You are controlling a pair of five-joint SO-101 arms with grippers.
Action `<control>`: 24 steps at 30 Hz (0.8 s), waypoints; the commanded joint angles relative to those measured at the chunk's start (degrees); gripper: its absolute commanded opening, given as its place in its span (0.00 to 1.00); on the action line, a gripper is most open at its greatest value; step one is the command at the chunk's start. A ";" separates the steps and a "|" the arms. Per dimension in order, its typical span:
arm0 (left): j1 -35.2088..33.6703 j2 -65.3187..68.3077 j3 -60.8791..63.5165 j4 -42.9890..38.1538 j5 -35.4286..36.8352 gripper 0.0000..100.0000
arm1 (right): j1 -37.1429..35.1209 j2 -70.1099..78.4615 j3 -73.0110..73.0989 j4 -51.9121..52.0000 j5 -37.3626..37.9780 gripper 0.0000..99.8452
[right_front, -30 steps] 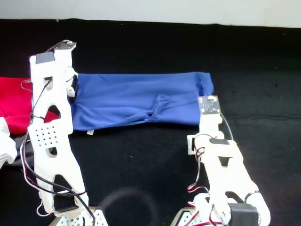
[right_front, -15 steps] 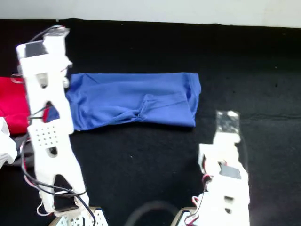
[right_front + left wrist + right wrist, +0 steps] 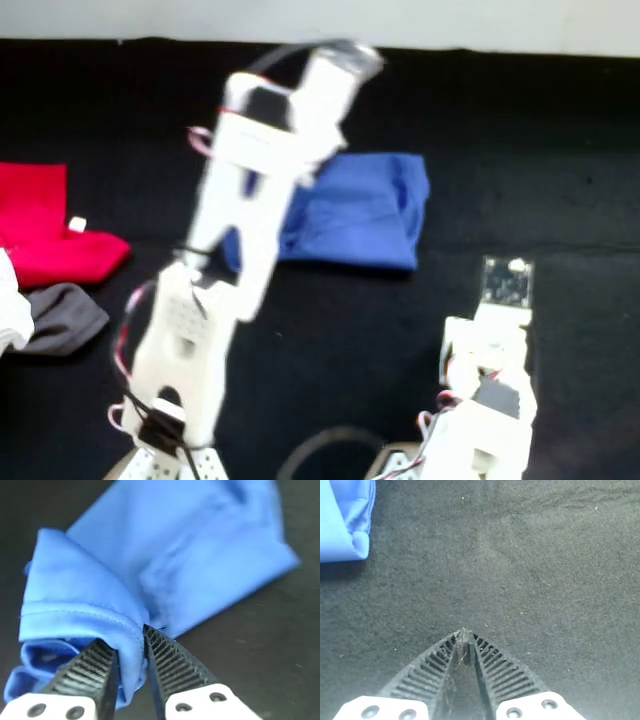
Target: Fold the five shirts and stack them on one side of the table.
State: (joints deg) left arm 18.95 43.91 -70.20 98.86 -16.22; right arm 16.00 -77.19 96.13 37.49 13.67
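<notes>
Left wrist view: left end effector [image 3: 131, 654] clamped on a hem fold of the blue shirt [image 3: 200, 545], lying upper centre in the high view; right end effector [image 3: 464, 642] closed, empty, over the surface [image 3: 535, 555].

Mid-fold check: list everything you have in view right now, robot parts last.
Blue shirt: one, blue, partly folded, middle of the table.
Red shirt: one, red, left side of the table.
Grey garment: one, grey, nearer the arms than the red shirt.
White item: one, white, left edge, cut off by the frame.
Table: one, black covering.
Left end effector: one, black fingers, shut on the blue shirt's hem.
Right end effector: one, black fingers, shut, empty, over bare table beside the blue shirt.
</notes>
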 commanded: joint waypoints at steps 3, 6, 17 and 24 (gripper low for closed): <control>4.97 -0.22 0.13 -9.85 -0.09 0.01 | 0.66 -0.92 3.12 0.40 0.62 0.01; 7.08 2.24 -0.04 -12.84 -0.09 0.01 | 0.66 -0.92 3.12 0.40 0.62 0.01; 10.15 8.31 -0.04 -24.26 -0.18 0.01 | 0.57 -0.92 3.12 0.40 0.62 0.01; 9.45 9.27 -0.04 -26.02 0.00 0.10 | -1.27 -0.92 3.12 0.40 0.62 0.01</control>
State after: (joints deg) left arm 28.53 54.02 -69.76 73.89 -16.13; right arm 15.65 -77.19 96.13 37.49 13.67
